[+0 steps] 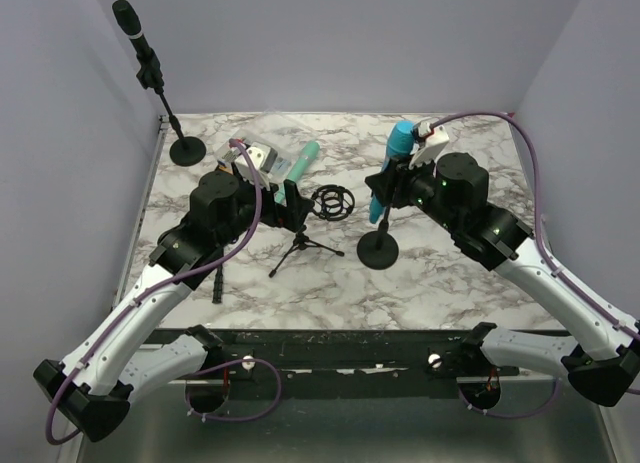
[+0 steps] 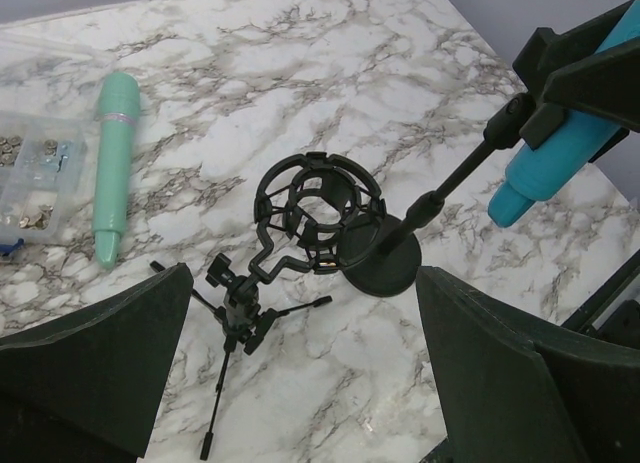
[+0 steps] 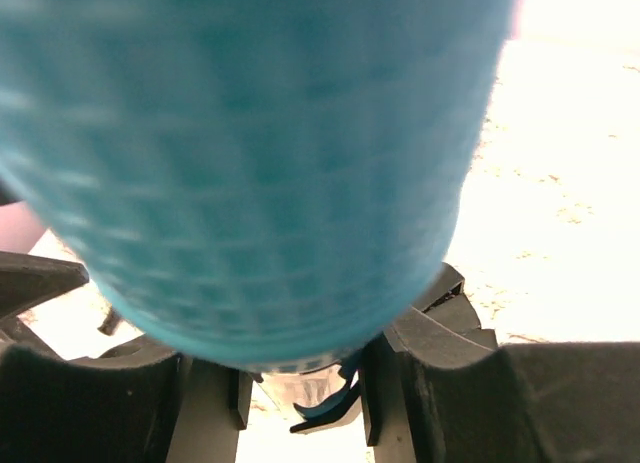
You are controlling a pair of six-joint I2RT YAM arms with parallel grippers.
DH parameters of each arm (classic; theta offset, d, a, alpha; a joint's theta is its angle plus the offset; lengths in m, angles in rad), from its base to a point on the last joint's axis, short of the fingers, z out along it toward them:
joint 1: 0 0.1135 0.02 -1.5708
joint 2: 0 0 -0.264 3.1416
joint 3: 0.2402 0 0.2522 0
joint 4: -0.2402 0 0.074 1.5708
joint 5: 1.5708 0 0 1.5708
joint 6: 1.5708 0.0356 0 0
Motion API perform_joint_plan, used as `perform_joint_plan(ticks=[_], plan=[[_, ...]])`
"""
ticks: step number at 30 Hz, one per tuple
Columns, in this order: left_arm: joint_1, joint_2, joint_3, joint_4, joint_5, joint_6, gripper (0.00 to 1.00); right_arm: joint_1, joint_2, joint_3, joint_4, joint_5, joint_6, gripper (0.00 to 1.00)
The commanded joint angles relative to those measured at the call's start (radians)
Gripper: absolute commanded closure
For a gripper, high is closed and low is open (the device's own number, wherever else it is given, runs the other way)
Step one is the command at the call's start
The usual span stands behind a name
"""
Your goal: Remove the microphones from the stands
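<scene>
The blue mic (image 1: 398,145) is sitting tilted in the clip of the stand (image 1: 378,250), right of centre on the tabletop (image 1: 440,288). It is looking rigid, smooth and fairly light. Its mesh head is probably the part most open to denting, so the plain body below it is offering the safer hold. The right gripper (image 1: 384,191) is straddling that body near the clip (whether its jaws are pressing cannot be told, since the head is filling the wrist view). The stand's small base is likely risking a tip under any sideways pull. The left gripper (image 1: 295,208) is hanging wide and empty over the tripod (image 1: 300,248) and shock mount (image 1: 332,203). Free room is lying upward and toward the near edge.
</scene>
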Motion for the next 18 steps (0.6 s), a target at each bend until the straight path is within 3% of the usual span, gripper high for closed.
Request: perform_joint_plan(ticks=[1,6,18], plan=[[-0.006,0.018,0.001,0.023,0.058,0.004,0.04,0.011,-0.005,-0.029,-0.034,0.003,0.052,0.48],[-0.005,0.020,-0.004,0.031,0.070,0.005,0.04,0.010,-0.032,-0.028,-0.034,-0.006,0.060,0.28],[-0.007,0.005,-0.063,0.115,0.118,0.000,0.04,0.011,-0.133,-0.072,-0.027,0.047,0.097,0.09]])
